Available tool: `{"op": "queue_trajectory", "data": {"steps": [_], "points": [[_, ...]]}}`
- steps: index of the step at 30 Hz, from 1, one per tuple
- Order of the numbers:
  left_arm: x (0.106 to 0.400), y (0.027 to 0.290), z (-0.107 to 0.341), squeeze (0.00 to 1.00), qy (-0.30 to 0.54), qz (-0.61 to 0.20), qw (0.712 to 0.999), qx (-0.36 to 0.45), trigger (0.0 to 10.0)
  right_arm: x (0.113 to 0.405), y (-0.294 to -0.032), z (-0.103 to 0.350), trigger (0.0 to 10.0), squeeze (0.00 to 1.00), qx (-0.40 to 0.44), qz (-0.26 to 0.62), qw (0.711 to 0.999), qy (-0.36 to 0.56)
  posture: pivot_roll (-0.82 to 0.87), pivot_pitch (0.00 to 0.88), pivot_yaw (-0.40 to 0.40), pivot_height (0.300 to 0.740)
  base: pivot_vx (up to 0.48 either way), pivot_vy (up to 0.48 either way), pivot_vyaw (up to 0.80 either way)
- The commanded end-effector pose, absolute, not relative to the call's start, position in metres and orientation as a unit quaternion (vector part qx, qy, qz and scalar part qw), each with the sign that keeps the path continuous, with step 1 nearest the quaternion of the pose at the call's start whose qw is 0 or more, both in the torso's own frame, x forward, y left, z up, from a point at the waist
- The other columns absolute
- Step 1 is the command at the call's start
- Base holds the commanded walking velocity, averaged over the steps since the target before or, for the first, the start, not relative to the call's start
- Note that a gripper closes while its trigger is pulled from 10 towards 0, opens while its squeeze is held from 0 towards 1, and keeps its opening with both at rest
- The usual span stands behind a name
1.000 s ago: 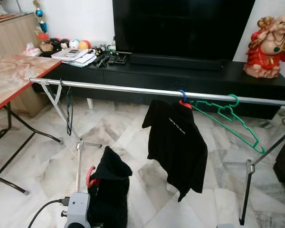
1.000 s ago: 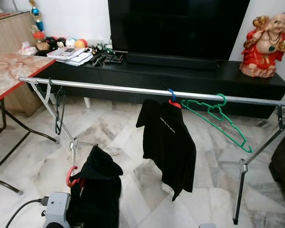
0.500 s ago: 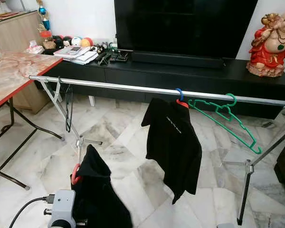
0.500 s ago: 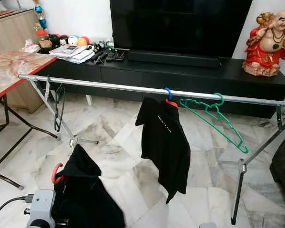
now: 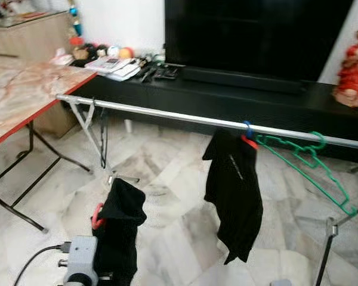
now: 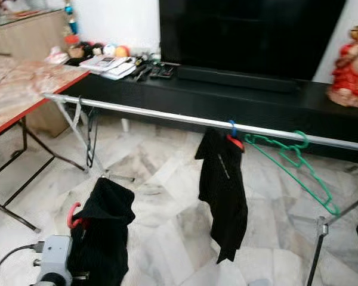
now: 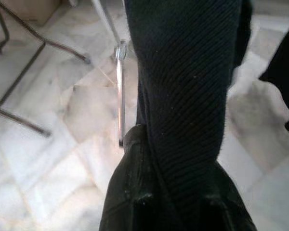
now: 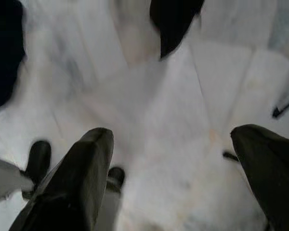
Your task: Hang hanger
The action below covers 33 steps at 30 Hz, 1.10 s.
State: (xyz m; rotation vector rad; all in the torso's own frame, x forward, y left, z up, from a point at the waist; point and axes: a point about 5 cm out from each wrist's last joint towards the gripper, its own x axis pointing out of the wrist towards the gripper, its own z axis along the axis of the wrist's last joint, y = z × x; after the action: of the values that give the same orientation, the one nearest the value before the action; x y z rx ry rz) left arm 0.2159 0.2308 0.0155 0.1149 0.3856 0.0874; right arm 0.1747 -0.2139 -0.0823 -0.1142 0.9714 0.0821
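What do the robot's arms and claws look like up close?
The left arm ends in a boxy pale grey wrist block with small black knobs and a black cable trailing off its side. The right claw has two long, smooth, rounded black fingers.

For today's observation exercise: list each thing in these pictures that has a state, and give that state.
Red hanger: held low in left claw, black garment draped on it, not yet on rail.
Rail: horizontal.
Black shirt: hanging from rail.
Green hanger: hooked on rail, bare, tilted.
Right claw: open, above floor.
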Motion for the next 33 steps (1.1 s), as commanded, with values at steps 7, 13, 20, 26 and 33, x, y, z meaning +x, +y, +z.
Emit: {"op": "queue_trajectory", "data": {"steps": [7,13,20,26,33], "points": [[0.224,0.221,0.023,0.00,0.163,0.031,0.985,0.049,10.0,0.165,-0.224,-0.085,10.0,0.00,-0.058,0.028,0.874,0.481,0.12,0.047,-0.028,0.740,0.472,0.000,0.00],[0.224,0.221,0.023,0.00,0.163,0.031,0.985,0.049,10.0,0.165,-0.224,-0.085,10.0,0.00,-0.058,0.028,0.874,0.481,0.12,0.047,-0.028,0.740,0.472,0.000,0.00],[0.224,0.221,0.023,0.00,0.163,0.031,0.985,0.049,10.0,0.165,-0.224,-0.085,10.0,0.00,-0.058,0.028,0.874,0.481,0.12,0.047,-0.028,0.740,0.472,0.000,0.00],[0.225,0.222,0.024,0.00,0.162,0.031,0.985,0.049,10.0,0.165,-0.224,-0.085,10.0,0.00,-0.058,0.028,0.874,0.481,0.12,0.047,-0.028,0.740,0.472,0.000,0.00],[0.223,0.209,0.028,0.00,0.135,-0.063,0.986,0.076,10.0,0.165,-0.223,-0.085,10.0,0.00,-0.072,0.041,0.871,0.483,0.13,0.037,-0.026,0.740,0.000,0.000,0.00]]}}
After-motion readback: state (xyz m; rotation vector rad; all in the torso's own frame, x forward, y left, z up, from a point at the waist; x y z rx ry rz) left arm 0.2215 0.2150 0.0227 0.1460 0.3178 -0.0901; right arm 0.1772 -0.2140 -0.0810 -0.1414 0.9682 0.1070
